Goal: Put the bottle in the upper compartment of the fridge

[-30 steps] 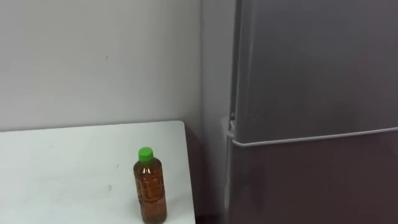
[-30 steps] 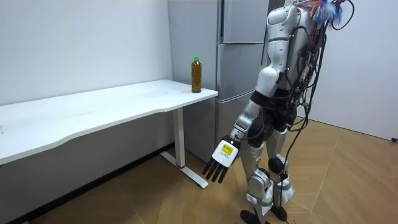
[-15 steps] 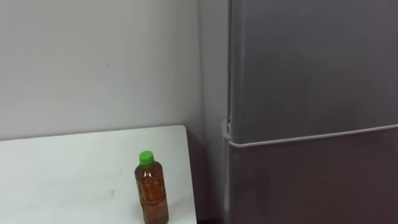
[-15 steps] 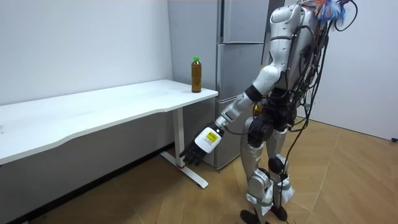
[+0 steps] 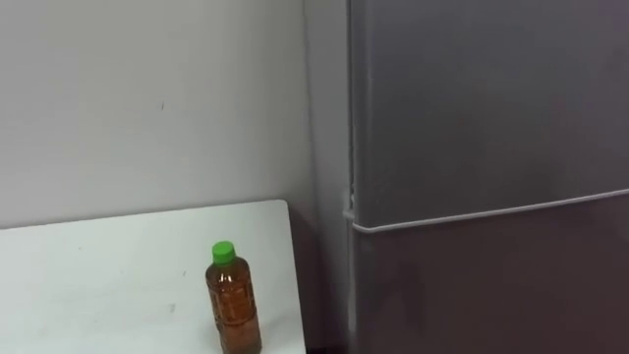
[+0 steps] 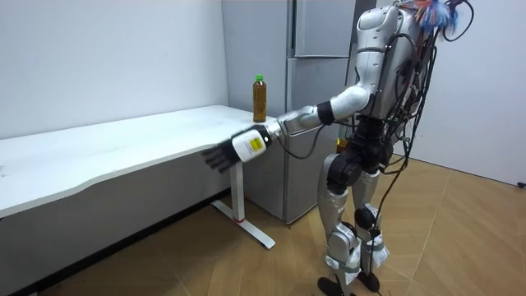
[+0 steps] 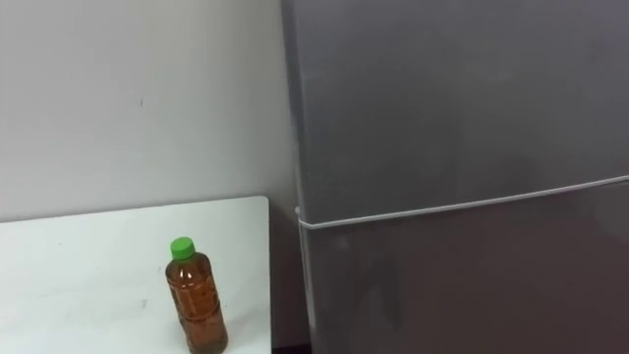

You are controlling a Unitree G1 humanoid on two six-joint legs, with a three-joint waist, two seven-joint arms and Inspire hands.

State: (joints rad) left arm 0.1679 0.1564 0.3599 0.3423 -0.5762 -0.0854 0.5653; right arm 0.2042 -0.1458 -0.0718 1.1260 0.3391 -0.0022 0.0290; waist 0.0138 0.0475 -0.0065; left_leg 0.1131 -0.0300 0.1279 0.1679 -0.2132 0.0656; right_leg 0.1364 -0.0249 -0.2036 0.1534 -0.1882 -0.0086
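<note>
1. Worktop [image 5: 88,275] of plain white fills the lower left of the eye views, its top bare apart from a few faint marks.
2. Standing upright near the worktop's right-hand corner, low in the frame, is the bottle [image 5: 234,307], filled with brown liquid and closed with a green cap [image 5: 224,253].
3. A pale wall [image 5: 147,98] rises behind the worktop across the upper left of the frame.
4. A grey fridge [image 5: 491,118] takes up the right side of the eye views, just beside the worktop's end. Both of its doors are closed, and a light seam [image 5: 491,209] runs across between the upper door and the lower one.
5. In the room view the long worktop runs from the left edge to the middle of the frame on a white leg [image 6: 238,193], and the bottle stands at its far corner, next to the fridge.
6. The robot stands upright on the wooden floor [image 6: 205,263] at the right of the room view, before the fridge.
7. Its left arm reaches out level toward the room view's left. The left hand [image 6: 230,152] hangs in front of the worktop's front edge with its dark fingers straight and spread, holding nothing.
8. That hand is well apart from the bottle, which sits higher in the frame and to the right of it.
</note>
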